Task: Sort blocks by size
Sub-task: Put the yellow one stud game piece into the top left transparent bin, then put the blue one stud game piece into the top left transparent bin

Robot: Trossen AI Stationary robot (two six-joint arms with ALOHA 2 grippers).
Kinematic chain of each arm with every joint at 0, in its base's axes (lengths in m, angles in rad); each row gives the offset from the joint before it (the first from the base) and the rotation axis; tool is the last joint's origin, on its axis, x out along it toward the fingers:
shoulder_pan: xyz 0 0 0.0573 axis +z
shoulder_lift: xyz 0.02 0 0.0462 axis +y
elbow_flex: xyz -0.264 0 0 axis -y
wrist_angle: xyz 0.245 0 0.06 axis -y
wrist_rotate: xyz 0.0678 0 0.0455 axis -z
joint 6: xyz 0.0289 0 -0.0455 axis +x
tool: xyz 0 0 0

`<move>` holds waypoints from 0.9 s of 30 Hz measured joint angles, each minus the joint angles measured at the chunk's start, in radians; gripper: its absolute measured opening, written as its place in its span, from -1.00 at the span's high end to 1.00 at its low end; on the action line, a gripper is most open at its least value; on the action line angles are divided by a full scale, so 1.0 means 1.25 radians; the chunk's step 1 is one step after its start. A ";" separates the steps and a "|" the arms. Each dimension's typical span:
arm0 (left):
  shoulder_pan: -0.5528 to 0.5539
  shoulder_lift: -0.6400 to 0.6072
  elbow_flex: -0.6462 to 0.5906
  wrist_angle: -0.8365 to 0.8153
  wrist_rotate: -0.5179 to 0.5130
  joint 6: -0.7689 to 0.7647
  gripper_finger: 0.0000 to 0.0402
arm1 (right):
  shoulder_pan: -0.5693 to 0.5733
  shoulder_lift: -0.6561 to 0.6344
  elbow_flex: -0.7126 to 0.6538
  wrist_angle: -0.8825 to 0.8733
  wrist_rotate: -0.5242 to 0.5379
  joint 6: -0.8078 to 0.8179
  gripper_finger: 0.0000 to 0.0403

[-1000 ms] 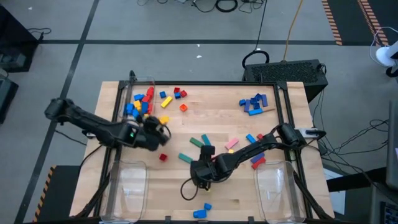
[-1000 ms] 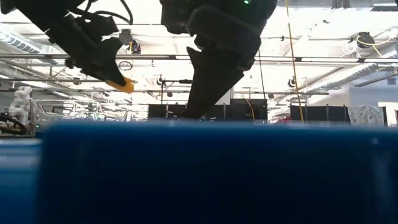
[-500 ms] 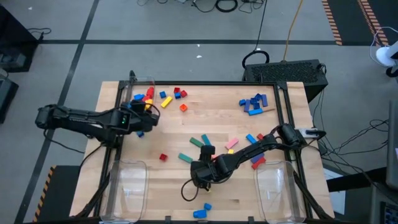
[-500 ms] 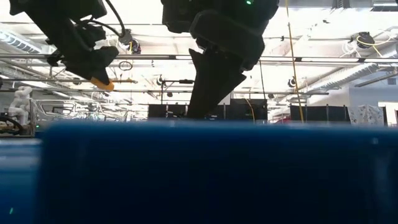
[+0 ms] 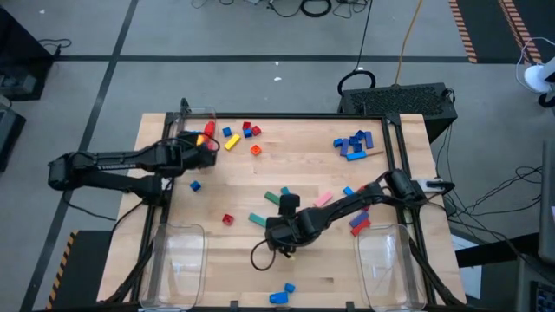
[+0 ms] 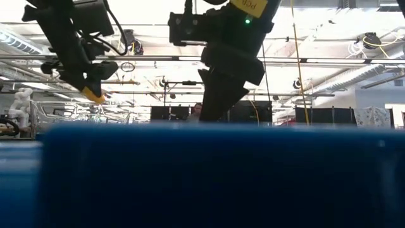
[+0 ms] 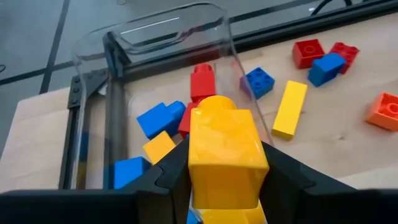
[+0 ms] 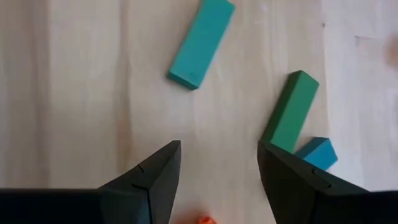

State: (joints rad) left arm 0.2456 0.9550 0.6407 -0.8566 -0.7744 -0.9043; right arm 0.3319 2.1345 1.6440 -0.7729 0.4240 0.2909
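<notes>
- Bordering the wooden table (image 5: pixel 286 160) is a dark frame; one clear bin (image 5: pixel 192 130) sits at the far left corner, and two more stand at the near edge, the near-left bin (image 5: pixel 178 260) and the near-right bin (image 5: pixel 381 264).
- Bare wood lies open between the orange brick and the blue cluster (image 5: pixel 352 145) near the far right corner, and again around the two blue bricks between the near bins.
- The left gripper (image 5: pixel 206 149) reaches in from the left with its arm stretched nearly flat, ending at the inner wall of the far-left bin; its fingers are clamped on a yellow brick (image 7: pixel 225 154), held studs-forward above the bin's mouth.
- The right gripper (image 5: pixel 279 236) reaches from the right edge to the middle of the table and points down at the wood; its fingers stand apart around nothing, with a teal bar (image 8: pixel 200 43) and a green bar (image 8: pixel 290 111) lying just ahead of them.
- In the far-left bin the left wrist view shows two blue bricks, one yellow and one red stack; others may be hidden.
- Beside that bin lie a yellow bar (image 7: pixel 290 109), a blue brick (image 7: pixel 258 82), a red and blue group (image 7: pixel 324 56) and an orange brick (image 7: pixel 387 111).
- Two blue bricks (image 5: pixel 282 293) rest at the near edge.
</notes>
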 joint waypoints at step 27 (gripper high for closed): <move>0.001 0.000 0.000 0.012 0.021 0.170 -0.44 | -0.007 0.000 0.000 -0.141 -0.001 0.012 0.01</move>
State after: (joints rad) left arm 0.2469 0.9550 0.6405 -0.8412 -0.7483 -0.6920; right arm 0.3225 2.1349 1.6440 -0.9492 0.4225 0.3061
